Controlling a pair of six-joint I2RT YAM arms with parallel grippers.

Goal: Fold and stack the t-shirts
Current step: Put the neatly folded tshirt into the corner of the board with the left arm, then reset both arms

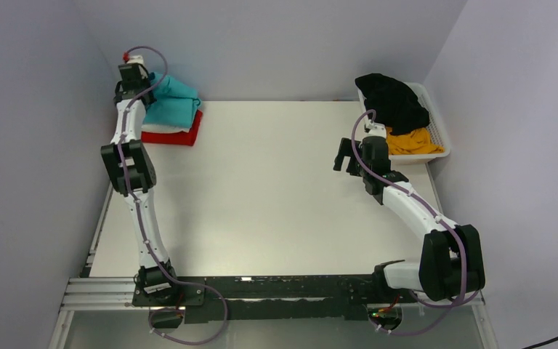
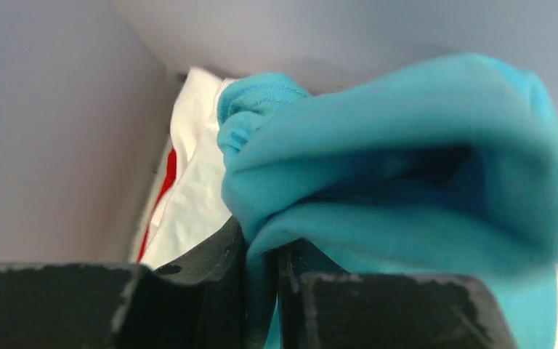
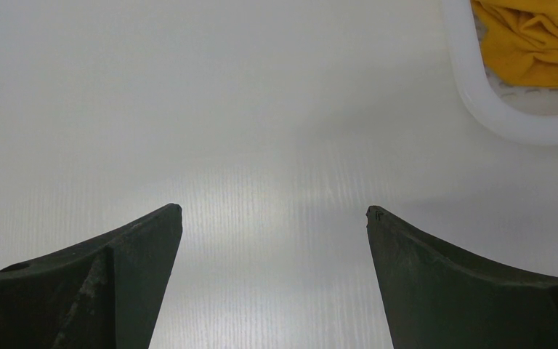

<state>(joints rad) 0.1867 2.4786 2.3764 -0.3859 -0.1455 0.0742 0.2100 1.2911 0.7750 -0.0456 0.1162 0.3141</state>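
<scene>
Gripper on the left (image 2: 263, 251) pinches teal t-shirt (image 2: 407, 182) (over white t-shirt (image 2: 189, 182), red t-shirt (image 2: 166, 174)); right gripper (image 3: 274, 214) spread wide.

The left arm (image 1: 136, 190) stretches to the far left corner, left gripper (image 2: 261, 253) pinching the teal t-shirt (image 2: 407, 167). The right arm (image 1: 415, 208) is bent, right gripper (image 3: 274, 212) spread wide.

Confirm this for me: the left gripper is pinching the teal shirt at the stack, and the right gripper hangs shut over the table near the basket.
One thing is wrong: the right gripper is open, jaws spread wide over the table, as the right wrist view shows. The rest stands.
</scene>
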